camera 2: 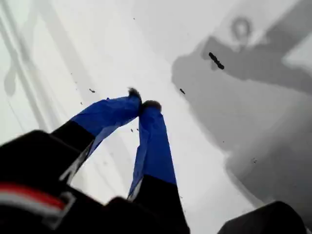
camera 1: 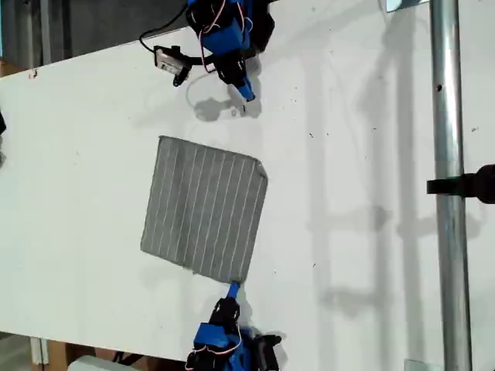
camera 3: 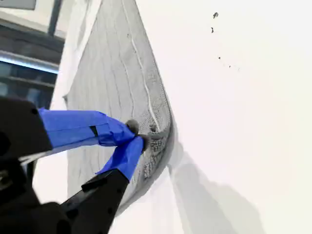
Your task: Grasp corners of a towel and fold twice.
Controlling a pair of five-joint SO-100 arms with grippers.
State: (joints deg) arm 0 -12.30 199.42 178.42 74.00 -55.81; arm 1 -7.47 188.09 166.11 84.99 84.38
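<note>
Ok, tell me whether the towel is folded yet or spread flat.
Spread flat. In the exterior view the towel lies as one striped layer on the table, four corners showing, no doubled edge. My second gripper is at one corner.

Blue-taped fingers [camera 2: 151, 146], black gripper bodies — blue motor housings, red-white-black cables, white camera module [camera 1: 167, 60]

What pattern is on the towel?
Grey towel with thin pale parallel stripes, clearest in the exterior view.

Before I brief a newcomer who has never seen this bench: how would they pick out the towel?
Start from the white table that fills the exterior view. The towel lies flat near its middle, between the two blue arms. It is the only cloth there: grey, roughly square, with thin pale parallel stripes.
</note>
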